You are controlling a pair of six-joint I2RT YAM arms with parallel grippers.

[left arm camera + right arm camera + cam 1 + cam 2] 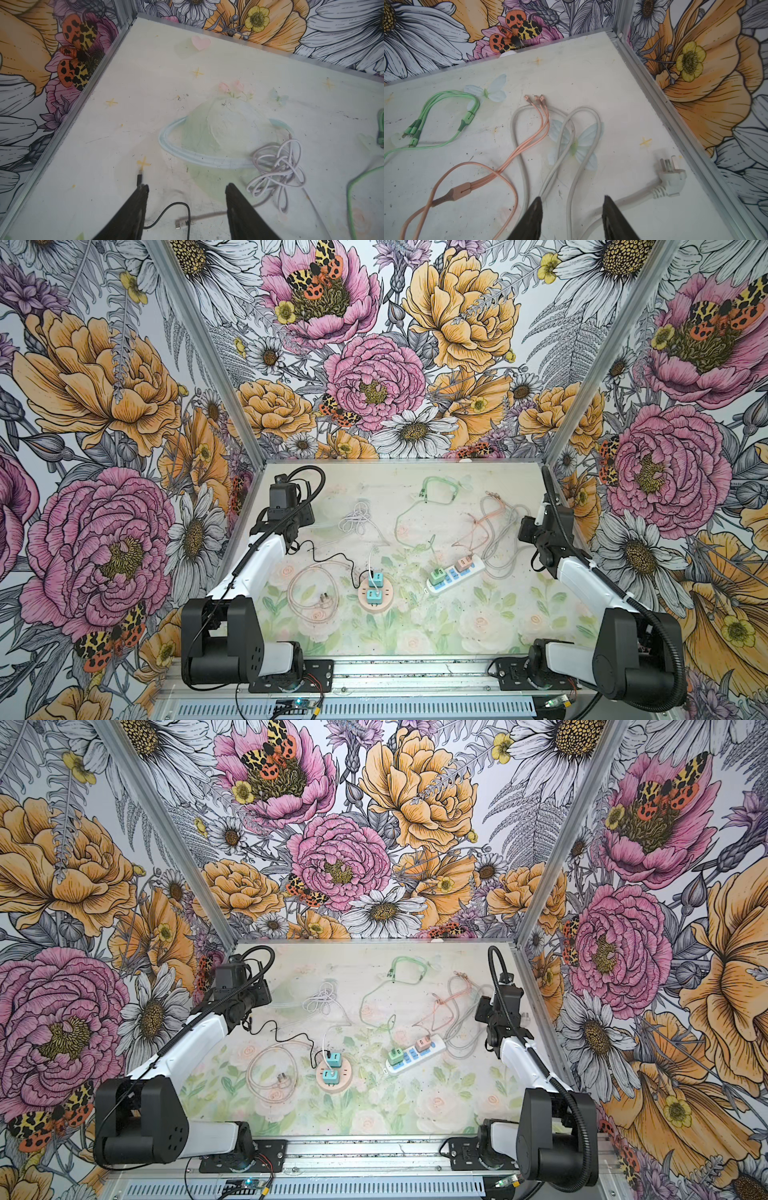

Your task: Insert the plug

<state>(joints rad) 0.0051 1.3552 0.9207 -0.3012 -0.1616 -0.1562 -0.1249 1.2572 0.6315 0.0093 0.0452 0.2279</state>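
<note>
White forearm shells (266,560); black joint housings (224,639); black corrugated hoses (321,483); black tapered pincer fingers (133,212)

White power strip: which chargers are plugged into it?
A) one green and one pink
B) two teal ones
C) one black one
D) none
A: in both top views a green charger and a pink charger sit on the white power strip, while the two teal chargers sit on the round wooden base.
</note>
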